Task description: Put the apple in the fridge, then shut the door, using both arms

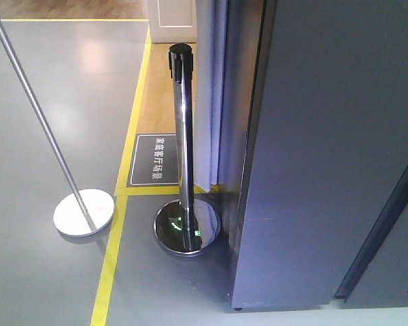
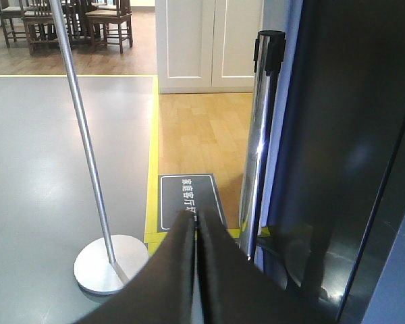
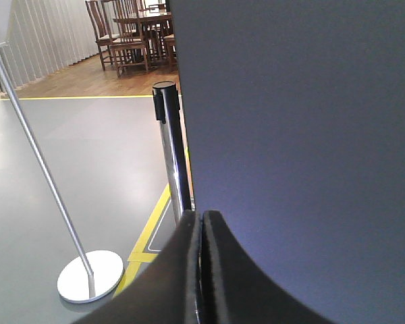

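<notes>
Left gripper (image 2: 196, 219) had its jaws pressed together, nothing between them, pointing at a floor sign (image 2: 189, 202) past the fridge (image 2: 337, 148). Right gripper (image 3: 202, 219) was likewise closed and empty, tips near the grey door (image 3: 304, 148). Apple was not visible in any view. 2 stanchion posts (image 1: 182, 136) (image 1: 41, 122) stood on the grey floor (image 1: 54, 81).

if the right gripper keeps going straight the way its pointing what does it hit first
Probably the grey fridge panel: the shut right gripper points along its edge, with the black-topped chrome post just left. Depth is unclear, so it might slip between them.
</notes>
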